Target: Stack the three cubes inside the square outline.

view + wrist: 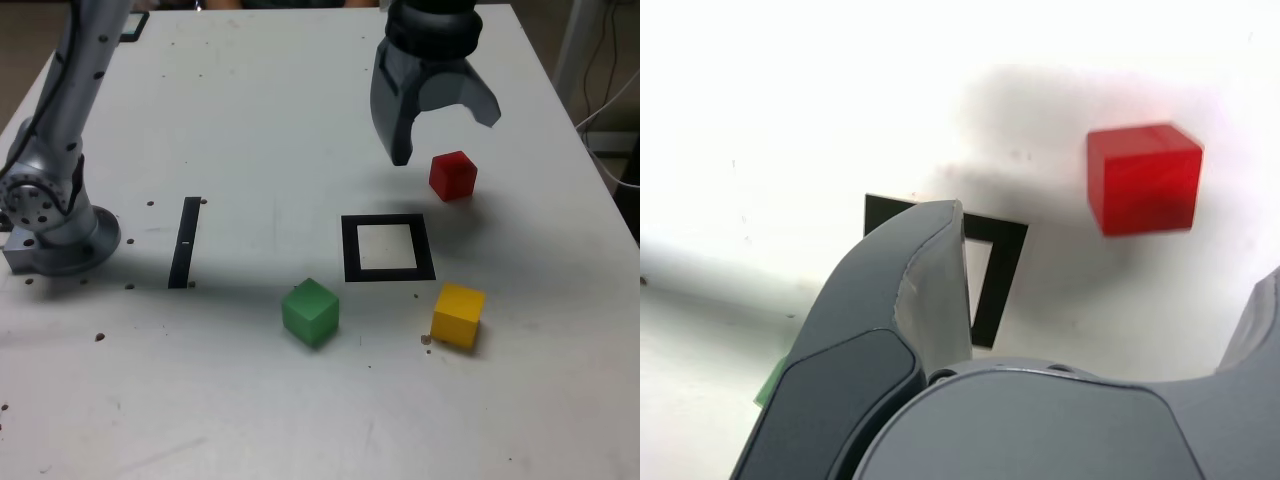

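Step in hand: approach to red cube (pixel 453 175), upper right of frame. Gripper (pixel 447 135) fingers apart, empty. Next: descend, straddle cube, close, carry to outline (pixel 387 248).

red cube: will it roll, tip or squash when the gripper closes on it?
The red cube rests on a flat face, so rolling or tipping looks unlikely. Its sharp edges suggest it is rigid. The matte faces should grip well, though a push from the open gripper would probably slide it on the smooth table.

Bright overhead light; wrist view overexposed, table (pixel 790 100) washed white; soft shadows.
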`<state>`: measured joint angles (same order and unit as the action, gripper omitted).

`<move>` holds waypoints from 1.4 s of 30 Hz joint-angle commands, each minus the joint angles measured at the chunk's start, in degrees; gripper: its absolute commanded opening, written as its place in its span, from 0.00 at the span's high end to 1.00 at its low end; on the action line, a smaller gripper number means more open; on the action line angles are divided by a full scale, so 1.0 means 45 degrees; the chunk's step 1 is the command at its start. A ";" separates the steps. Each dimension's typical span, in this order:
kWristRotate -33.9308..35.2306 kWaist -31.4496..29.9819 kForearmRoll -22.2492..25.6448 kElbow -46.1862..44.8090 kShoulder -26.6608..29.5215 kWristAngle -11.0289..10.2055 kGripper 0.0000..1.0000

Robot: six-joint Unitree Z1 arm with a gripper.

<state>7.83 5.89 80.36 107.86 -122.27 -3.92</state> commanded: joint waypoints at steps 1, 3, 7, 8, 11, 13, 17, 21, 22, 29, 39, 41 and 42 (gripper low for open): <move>0.0087 0.0059 0.0032 0.0206 -0.0252 -0.0040 0.01; 0.0117 0.0106 0.0063 0.0383 -0.0515 -0.0035 0.01; 0.0197 0.0158 0.0181 0.0640 -0.1054 -0.0027 0.01; 0.0224 0.0163 0.0201 0.0701 -0.1192 -0.0023 0.02; 0.0281 0.0219 0.0180 0.0855 -0.1597 0.0019 0.02; 0.0276 0.0272 0.0097 0.0982 -0.1843 0.0054 0.03; 0.0231 0.0340 -0.0100 0.1396 -0.2306 0.0093 0.04; 0.0197 0.0446 -0.0143 0.1692 -0.2672 0.0119 0.09; 0.0190 0.0490 -0.0141 0.1718 -0.2740 0.0122 0.10; 0.0105 0.0680 -0.0245 0.1786 -0.2984 0.0163 0.21; -0.0001 0.0684 -0.0297 0.2282 -0.3140 0.0281 0.39; -0.0001 0.0684 -0.0285 0.2323 -0.3138 0.0298 0.40; -0.0001 0.0684 -0.0283 0.2332 -0.3138 0.0303 0.40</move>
<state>7.94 8.87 78.93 118.09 -136.09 -2.64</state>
